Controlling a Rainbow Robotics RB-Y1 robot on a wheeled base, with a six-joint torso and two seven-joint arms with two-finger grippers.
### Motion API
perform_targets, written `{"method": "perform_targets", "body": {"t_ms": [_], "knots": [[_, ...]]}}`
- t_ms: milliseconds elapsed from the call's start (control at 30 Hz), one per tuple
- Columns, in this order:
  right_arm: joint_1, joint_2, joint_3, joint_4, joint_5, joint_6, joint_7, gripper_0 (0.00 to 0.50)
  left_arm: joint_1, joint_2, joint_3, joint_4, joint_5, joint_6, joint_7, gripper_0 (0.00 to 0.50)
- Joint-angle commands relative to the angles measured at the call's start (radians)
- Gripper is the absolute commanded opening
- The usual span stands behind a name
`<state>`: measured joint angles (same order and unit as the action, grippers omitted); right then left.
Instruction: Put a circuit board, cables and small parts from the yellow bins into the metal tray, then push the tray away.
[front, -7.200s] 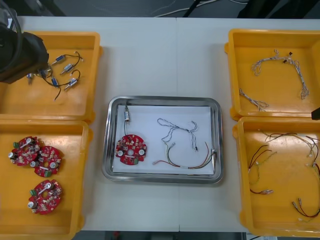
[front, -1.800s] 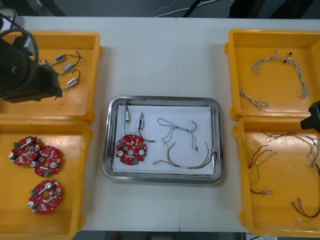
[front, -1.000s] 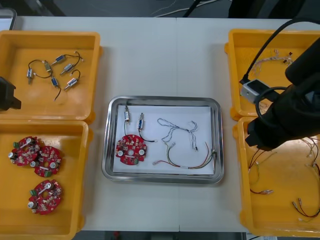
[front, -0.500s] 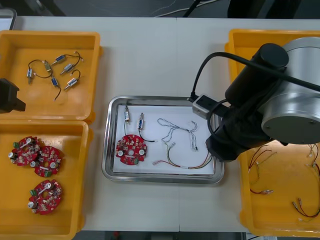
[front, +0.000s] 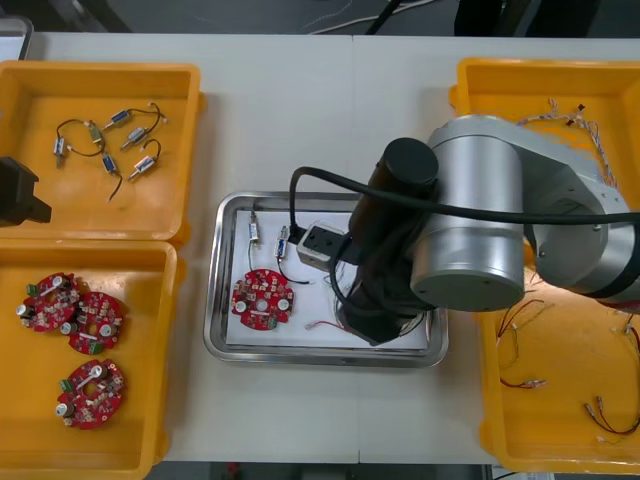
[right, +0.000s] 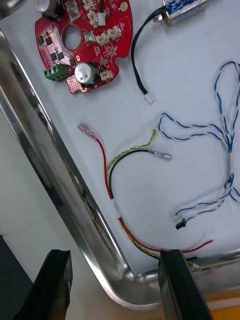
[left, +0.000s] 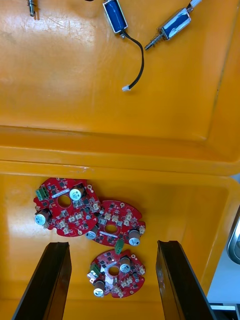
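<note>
Right gripper (right: 114, 255), wide open, hovers above the near rim of the metal tray (right: 47, 150); lower outside it, push squarely; left gripper (left: 112, 246) idle, open.

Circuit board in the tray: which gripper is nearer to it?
Right. The right gripper hangs open over the tray rim, with the board just beyond it. The left gripper hangs open over the left bins, apart from the tray.
</note>
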<state>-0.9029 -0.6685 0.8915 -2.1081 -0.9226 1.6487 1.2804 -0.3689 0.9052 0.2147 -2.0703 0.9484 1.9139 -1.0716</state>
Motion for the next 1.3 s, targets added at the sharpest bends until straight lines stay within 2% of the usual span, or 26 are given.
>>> {"method": "perform_targets", "body": {"t_ms": [33,267,500,800,1300], "knots": [[-0.071,0.043,0.084,0.025,0.041,-0.049,0.050,0.500,0.018,0.026,0.037,-0.034,-0.010,0.006,-0.068,0.500],[-0.082,0.063,0.176,0.037,0.107,-0.107,0.080,0.500,0.018,0.028,0.037,-0.034,-0.014,0.006,-0.071,0.500],[-0.082,0.102,0.254,0.034,0.211,-0.109,0.105,0.500,0.018,0.028,0.037,-0.036,-0.013,0.006,-0.071,0.500],[-0.083,0.144,0.339,0.034,0.307,-0.110,0.116,0.500,0.018,0.028,0.037,-0.034,-0.014,0.006,-0.071,0.500],[-0.082,0.156,0.437,0.048,0.376,-0.141,0.117,0.500,0.018,0.028,0.037,-0.034,-0.014,0.006,-0.071,0.500]]}}
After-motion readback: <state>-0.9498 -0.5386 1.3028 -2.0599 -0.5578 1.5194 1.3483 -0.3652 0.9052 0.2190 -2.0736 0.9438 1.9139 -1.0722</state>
